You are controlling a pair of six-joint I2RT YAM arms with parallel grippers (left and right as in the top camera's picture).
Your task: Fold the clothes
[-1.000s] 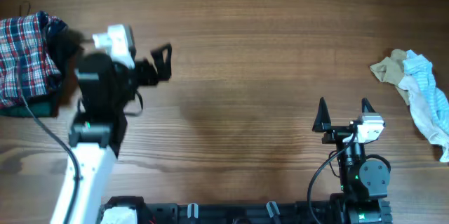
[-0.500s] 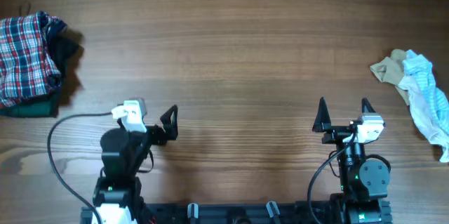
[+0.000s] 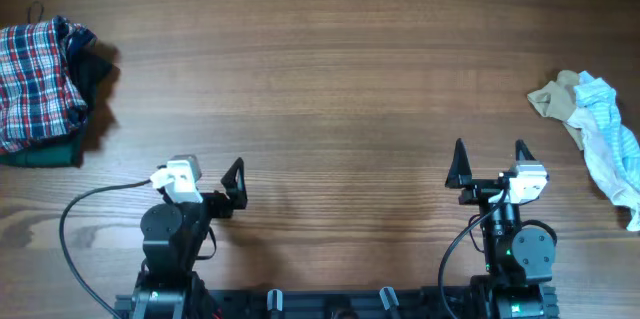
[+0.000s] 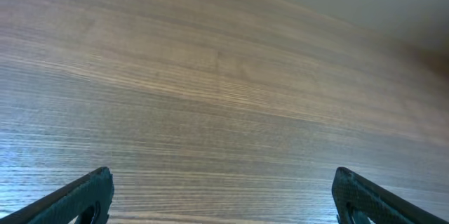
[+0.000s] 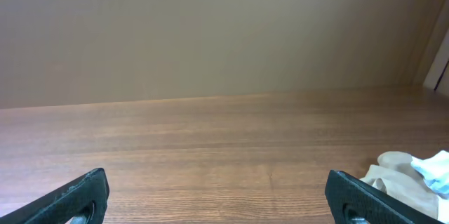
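Plaid shirt (image 3: pixel 38 79): soft red, navy and white check, folded into a roughly rectangular bundle at the table's far left, lying on dark green fabric (image 3: pixel 45 152); its left side is cut off by the frame.
Other clothes (image 3: pixel 600 129): crumpled beige and pale blue-striped pieces at the far right.
Table (image 3: pixel 330 59): matte brown wood grain.
Left gripper (image 4: pixel 222 185): black tapered fingers spread wide, empty; only one finger shows clearly from overhead.
Right gripper (image 3: pixel 490 149): spread wide, empty.
Views: the right wrist camera catches a corner of the pale pile; the plaid shows only from overhead.
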